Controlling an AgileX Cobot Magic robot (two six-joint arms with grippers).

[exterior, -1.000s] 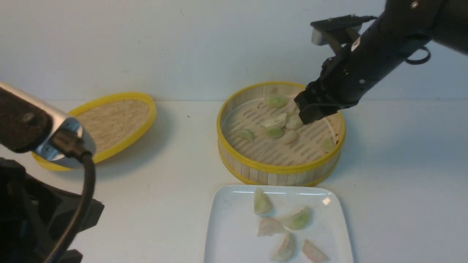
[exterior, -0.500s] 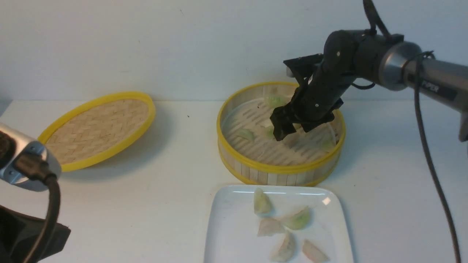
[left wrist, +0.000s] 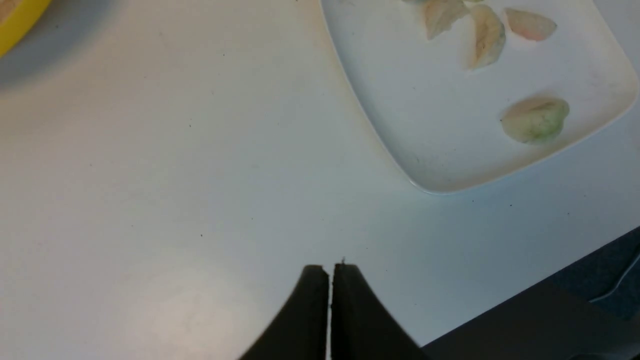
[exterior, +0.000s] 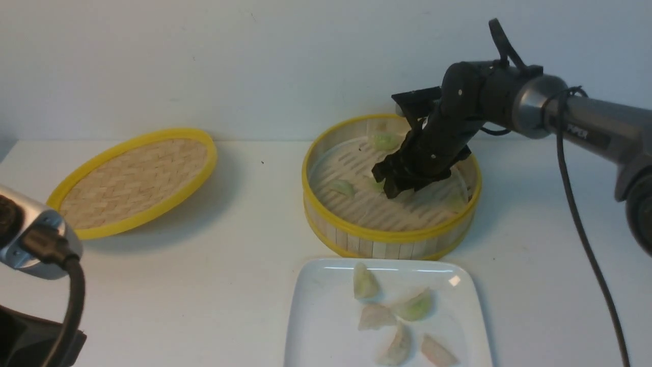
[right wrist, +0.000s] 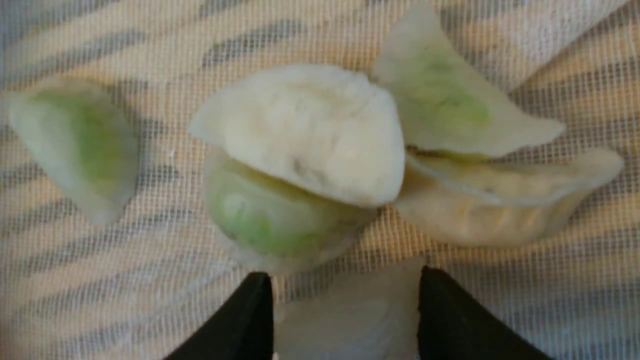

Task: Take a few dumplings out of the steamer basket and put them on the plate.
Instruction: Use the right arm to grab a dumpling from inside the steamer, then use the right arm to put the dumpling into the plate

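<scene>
The round bamboo steamer basket [exterior: 387,236], with a slatted wall and yellow rims, stands on the white counter [exterior: 204,285]. It is at twelve o'clock from the glossy white square plate [exterior: 321,316], near it but not touching. A flat woven lid [exterior: 132,178] with a yellow rim lies at nine o'clock from the basket, well apart from it.

The black right hand [exterior: 395,186] reaches down into the basket, with its tips near the middle of the floor. In the right wrist view its fingers [right wrist: 240,320] stand apart. A whitish dumpling [right wrist: 345,315] fills the gap between them and lies on the fine mesh cloth [right wrist: 150,280] lining the floor. I cannot tell whether the fingers squeeze it or only flank it. Just past the tips, a white dumpling [right wrist: 310,130] rests on top of a green dumpling [right wrist: 270,225].

Other pale green ones lie loose in the basket: one at twelve o'clock against the wall [exterior: 384,140], one at nine o'clock [exterior: 342,187] and one at four o'clock [exterior: 456,203].

Six small crescent-shaped dumplings [exterior: 376,317], pale green and pinkish, lie on the plate. They spread from its twelve o'clock edge down towards six o'clock.

The black left hand [left wrist: 330,267] is closed, its fingers pressed together with nothing between them. It hangs over bare counter near a corner of the plate.
</scene>
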